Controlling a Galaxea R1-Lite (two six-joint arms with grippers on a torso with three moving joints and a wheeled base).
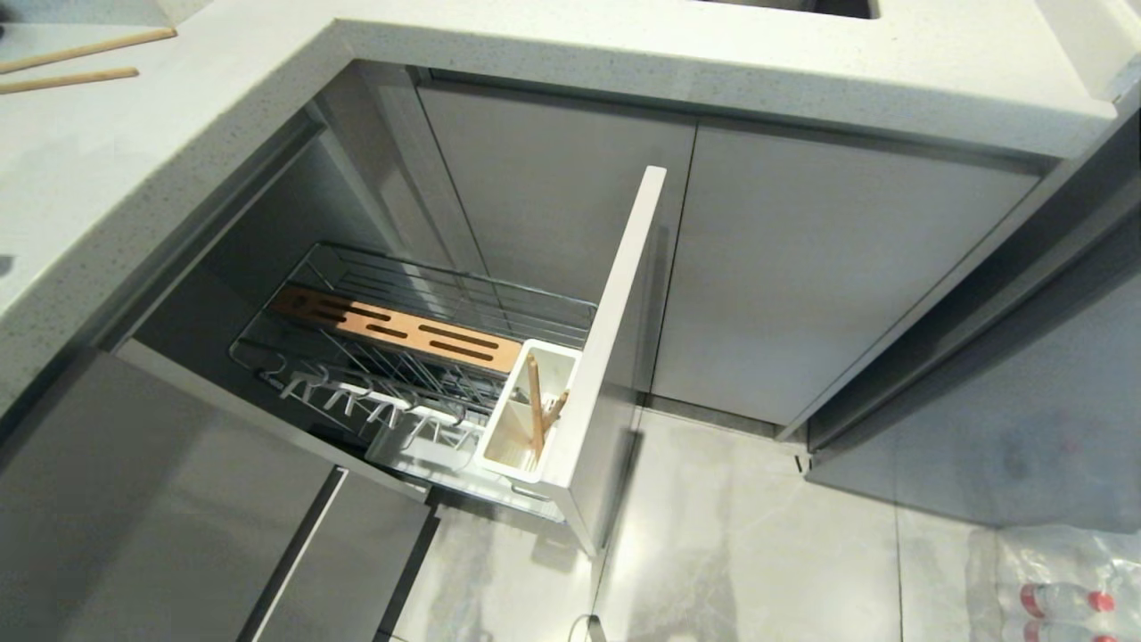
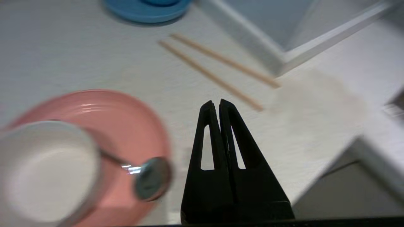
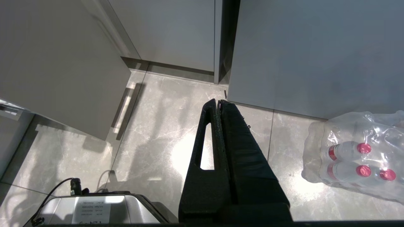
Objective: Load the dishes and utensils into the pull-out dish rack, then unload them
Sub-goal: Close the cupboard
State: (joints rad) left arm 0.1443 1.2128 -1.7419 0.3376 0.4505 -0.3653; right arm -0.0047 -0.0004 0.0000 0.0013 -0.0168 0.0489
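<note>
**A:** Head view first — what's the rack like?

**B:** Chrome wire, pulled out from the corner cabinet, with thin prongs along its near side and a brown slotted wooden strip running lengthwise along the far side. At its front end a white rectangular cup sits against the tall pale panel. Something wooden stands upright in that cup; I can't tell what it is. No dishes sit on the prongs, and grey marbled floor spreads beyond the panel.

**A:** And the dishes?

**B:** On the speckled white counter, seen from my left wrist. The pink plate is flat, round and glossy; the white bowl sits on it, blurred. The metal spoon lies on the plate beside the bowl, its rounded end over the plate's rim, long axis running from the bowl toward my left gripper.

**A:** The chopsticks?

**B:** The chopsticks are two thin pale sticks lying flat, nearly parallel, a slight gap between them. They run from near a blue plate toward the counter's inner corner, near ends just beyond my fingertips. Bare counter lies between them and the plate.

**A:** Your jaws?

**B:** Left ones clenched tip to tip on nothing, above the counter beside the plate. My right gripper is pressed closed too — high over the floor, well away from a wrapped pack of bottles.
</note>
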